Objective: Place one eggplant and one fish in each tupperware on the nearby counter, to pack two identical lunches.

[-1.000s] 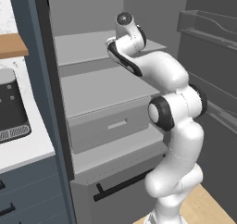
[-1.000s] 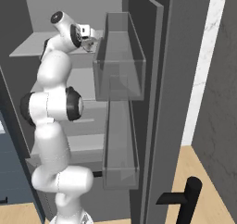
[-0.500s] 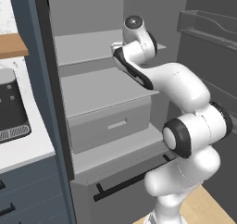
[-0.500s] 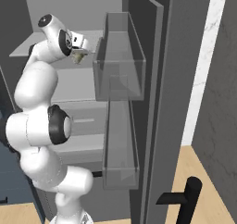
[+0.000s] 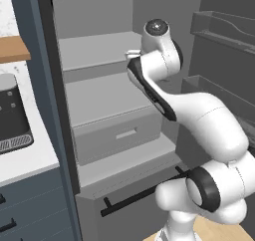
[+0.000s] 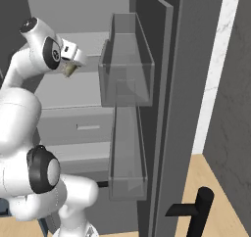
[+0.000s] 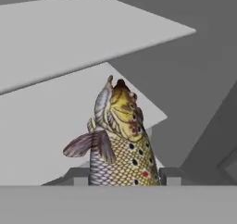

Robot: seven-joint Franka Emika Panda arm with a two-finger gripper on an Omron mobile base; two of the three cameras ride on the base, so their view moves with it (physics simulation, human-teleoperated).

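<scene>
One fish (image 7: pixel 118 144) was clamped between the closed fingers (image 7: pixel 122 176), lifted clear above the fridge shelf (image 7: pixel 41 140). This looked like the carry step; next it needed moving to a tupperware on the counter (image 5: pixel 22 160).

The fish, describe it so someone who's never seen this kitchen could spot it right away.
Look into the open grey fridge, at the level of its upper shelves, where the white arm reaches in. The fish sits clamped in the hand there. It is scaly tan-yellow with dark and red spots and a grey fin, the one colourful thing among plain grey surfaces.
</scene>
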